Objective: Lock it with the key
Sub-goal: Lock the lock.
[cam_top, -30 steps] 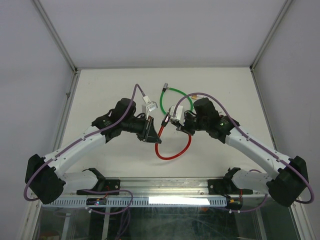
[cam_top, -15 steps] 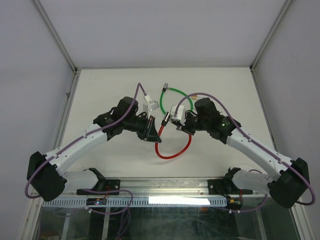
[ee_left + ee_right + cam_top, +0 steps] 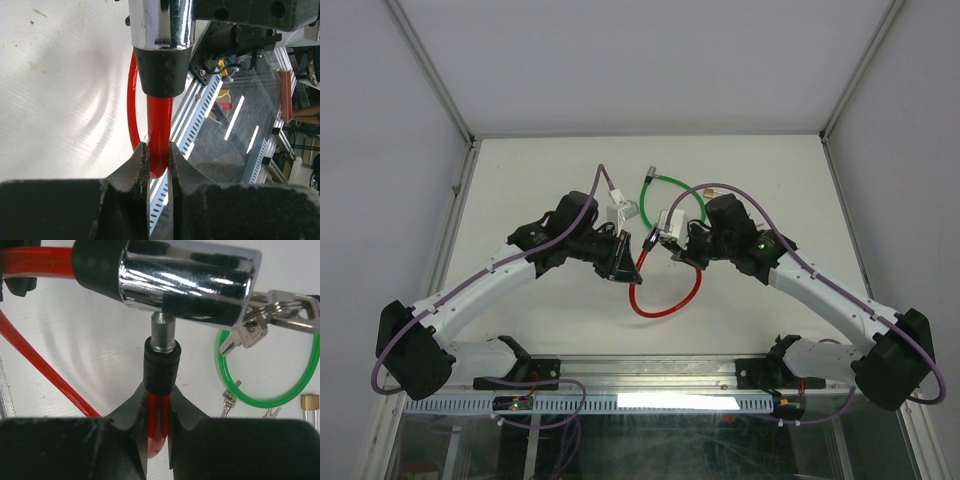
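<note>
left pincer (image 3: 158,156): gripping red cable (image 3: 159,117) near lock body (image 3: 185,280); right pincer (image 3: 159,402): gripping its pin end just beside lock body

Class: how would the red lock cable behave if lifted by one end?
Probably springy rather than floppy: the red cable holds a smooth loop. Its glossy coating looks slippery. The chrome lock body likely weighs one end down.

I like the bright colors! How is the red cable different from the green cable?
The left fingers and right fingers pinch the red cable; the green cable lies untouched on the table. The red cable's metal tip meets the silver lock; the green cable's tip is in its own lock. Both are shiny and curl into loops.
</note>
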You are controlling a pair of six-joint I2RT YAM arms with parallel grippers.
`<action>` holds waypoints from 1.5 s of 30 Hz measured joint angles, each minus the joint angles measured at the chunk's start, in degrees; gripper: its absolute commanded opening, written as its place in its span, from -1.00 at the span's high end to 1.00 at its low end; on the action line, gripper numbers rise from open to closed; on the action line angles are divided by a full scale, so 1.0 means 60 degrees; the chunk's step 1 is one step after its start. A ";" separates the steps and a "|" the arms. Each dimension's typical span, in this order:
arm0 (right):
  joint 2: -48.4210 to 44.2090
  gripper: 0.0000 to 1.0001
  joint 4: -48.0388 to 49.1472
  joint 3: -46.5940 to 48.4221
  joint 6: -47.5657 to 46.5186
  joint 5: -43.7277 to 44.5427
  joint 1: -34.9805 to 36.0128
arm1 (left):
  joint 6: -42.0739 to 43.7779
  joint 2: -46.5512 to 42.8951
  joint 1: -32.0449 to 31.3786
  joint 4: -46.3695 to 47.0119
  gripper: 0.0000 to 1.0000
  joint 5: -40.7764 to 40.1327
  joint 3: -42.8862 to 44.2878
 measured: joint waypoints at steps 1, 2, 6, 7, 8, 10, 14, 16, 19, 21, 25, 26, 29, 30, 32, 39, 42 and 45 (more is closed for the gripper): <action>0.0051 1.00 -0.0022 0.0022 0.0004 0.0000 0.0000 | 0.0015 0.0025 0.0000 -0.0073 1.00 -0.0058 0.0026; 0.0080 1.00 -0.0029 0.0026 0.0004 0.0000 0.0000 | 0.0025 0.0047 0.0000 -0.0131 1.00 -0.0106 0.0051; 0.0124 1.00 -0.0076 0.0026 0.0011 0.0000 0.0000 | 0.0047 0.0142 -0.0098 -0.0237 1.00 -0.0193 0.0124; 0.0124 1.00 -0.0076 0.0026 0.0011 0.0000 0.0000 | 0.0047 0.0157 -0.0113 -0.0244 1.00 -0.0200 0.0124; 0.0124 1.00 -0.0073 0.0026 0.0015 0.0000 0.0000 | 0.0047 0.0160 -0.0120 -0.0255 1.00 -0.0204 0.0124; 0.0120 1.00 -0.0066 0.0026 0.0018 0.0000 0.0000 | 0.0047 0.0178 -0.0124 -0.0266 1.00 -0.0229 0.0127; 0.0117 1.00 -0.0062 0.0026 0.0182 0.0025 0.0000 | 0.0047 0.0251 -0.0124 -0.0306 1.00 -0.0244 0.0186; 0.0117 1.00 -0.0058 0.0026 0.0259 0.0062 0.0000 | 0.0058 0.0302 -0.0124 -0.0350 1.00 -0.0240 0.0251; 0.0117 1.00 -0.0022 0.0026 0.0393 0.0113 0.0000 | 0.0080 0.0331 -0.0138 -0.0386 1.00 -0.0244 0.0288; 0.0117 1.00 -0.0007 0.0026 0.0437 0.0098 0.0000 | 0.0109 0.0375 -0.0186 -0.0412 1.00 -0.0244 0.0317; 0.0117 1.00 -0.0018 0.0026 0.0430 -0.0117 0.0000 | 0.0197 0.0521 -0.0251 -0.0474 1.00 -0.0233 0.0364; 0.0113 1.00 -0.0015 0.0026 0.0430 -0.0189 0.0000 | 0.0226 0.0561 -0.0248 -0.0506 1.00 -0.0229 0.0386; 0.0087 1.00 -0.0018 0.0022 0.0423 -0.0317 0.0000 | 0.0277 0.0678 -0.0248 -0.0583 1.00 -0.0186 0.0448; 0.0058 1.00 -0.0004 0.0015 0.0423 -0.0331 0.0000 | 0.0291 0.0714 -0.0248 -0.0590 1.00 -0.0160 0.0463; -0.0029 1.00 0.0066 -0.0036 0.0426 -0.0335 0.0000 | 0.0306 0.0772 -0.0251 -0.0597 1.00 -0.0127 0.0481; -0.0404 1.00 0.0663 -0.0546 0.0692 -0.0331 -0.0029 | 0.0368 0.0914 -0.0251 -0.0612 1.00 -0.0091 0.0557; -0.0415 1.00 0.0943 -0.0681 0.0809 -0.0379 -0.0055 | 0.0368 0.0918 -0.0251 -0.0605 0.94 -0.0186 0.0576; -0.0466 1.00 0.1355 -0.0958 0.0914 -0.0430 -0.0098 | 0.0368 0.0914 -0.0251 -0.0583 0.83 -0.0430 0.0576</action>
